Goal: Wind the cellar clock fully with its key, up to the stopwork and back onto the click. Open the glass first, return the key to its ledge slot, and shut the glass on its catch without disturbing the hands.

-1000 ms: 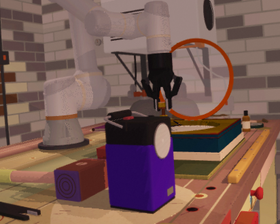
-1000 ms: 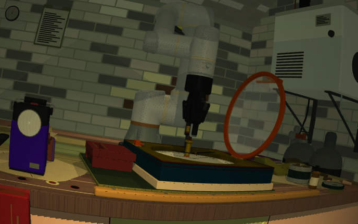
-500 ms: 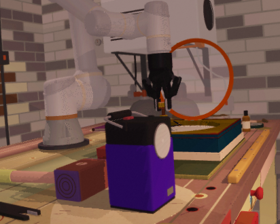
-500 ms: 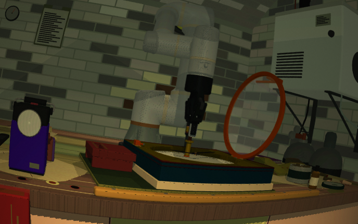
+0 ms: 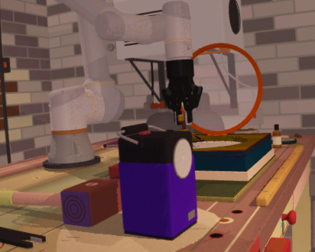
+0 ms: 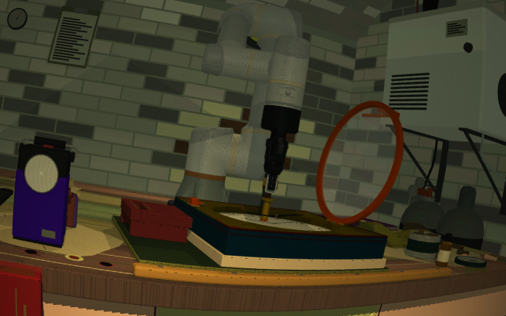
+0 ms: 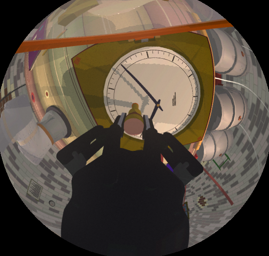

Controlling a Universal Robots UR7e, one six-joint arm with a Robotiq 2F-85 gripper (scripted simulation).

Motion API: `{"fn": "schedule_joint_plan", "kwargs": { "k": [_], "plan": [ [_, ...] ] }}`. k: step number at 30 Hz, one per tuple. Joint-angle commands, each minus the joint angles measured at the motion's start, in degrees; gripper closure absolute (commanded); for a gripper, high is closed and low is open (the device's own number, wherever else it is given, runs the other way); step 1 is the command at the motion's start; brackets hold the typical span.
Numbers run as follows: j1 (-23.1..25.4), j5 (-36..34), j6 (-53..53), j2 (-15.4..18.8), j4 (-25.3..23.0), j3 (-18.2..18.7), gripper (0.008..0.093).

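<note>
My gripper (image 7: 133, 121) (image 6: 269, 184) (image 5: 181, 114) points straight down over the clock's white dial (image 7: 151, 92) (image 6: 275, 220), gripping the brass winding key (image 7: 134, 117) (image 6: 265, 206) by its head. The key stands upright with its lower end on the dial, left of the centre where the two dark hands (image 7: 143, 87) meet. The clock (image 6: 282, 235) (image 5: 234, 156) lies flat on the bench, with a dark blue case and an olive face plate. Its orange-rimmed glass (image 6: 359, 163) (image 5: 228, 89) stands open, hinged up at the far side. The red key ledge (image 6: 155, 218) sits against the clock's left side.
A purple and black lantern (image 5: 157, 183) (image 6: 43, 192) stands at the bench's left front. A mallet (image 5: 85, 200) lies beside it. A grey wall cabinet (image 6: 455, 70) hangs on brackets to the right. Small jars and a bottle (image 6: 442, 253) stand right of the clock. A yellow rail (image 6: 286, 276) edges the bench front.
</note>
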Motion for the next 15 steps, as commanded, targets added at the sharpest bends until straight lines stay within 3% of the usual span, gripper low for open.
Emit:
{"fn": "schedule_joint_plan", "kwargs": {
  "k": [1, 15],
  "plan": [
    [0.0, 0.0, 0.6, 0.0, 0.0, 0.0, 0.0934],
    [0.0, 0.0, 8.6, 0.0, 0.0, 0.0, 0.0934]
  ]
}}
